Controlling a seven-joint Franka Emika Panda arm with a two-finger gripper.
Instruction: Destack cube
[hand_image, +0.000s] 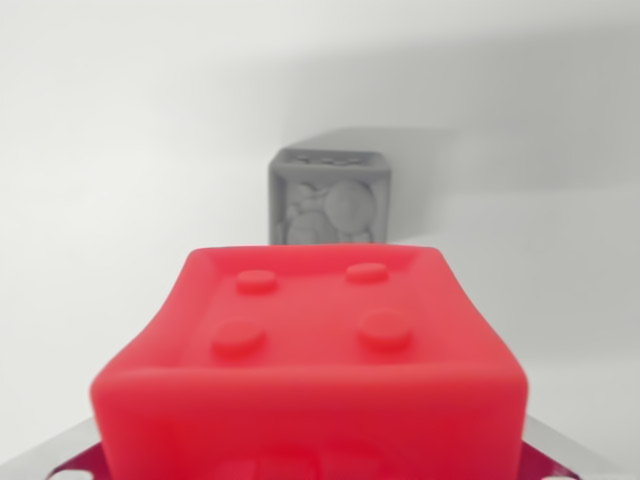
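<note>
Progress: the red cube (310, 370) fills the lower half of the wrist view, very close to the camera, and the grey cube (330, 198) sits apart from it, farther off on the white surface (110, 150). The two are not stacked one upon the other as seen here. On that evidence the lift-off looks done, and what is left is probably to set the red cube down and let go. This is a judgement; whether the red cube is in the air or resting on something cannot be told, since its underside is out of frame.

Gripper (310, 468): only metal-coloured edges show at the bottom corners, with a dark red patch at each side beneath the cube. The fingertips are hidden by the cube. The cube's nearness and central position suggest it is held, but whether the jaws are clamped on it cannot be told.

Condition of the red cube: bright red, glossy, rounded edges, a shallow recessed top face with four raised round studs. The near edge is blurred.

Grey cube: matt grey, upright, open-framed face with round relief shapes inside. It casts a soft shadow behind.
</note>
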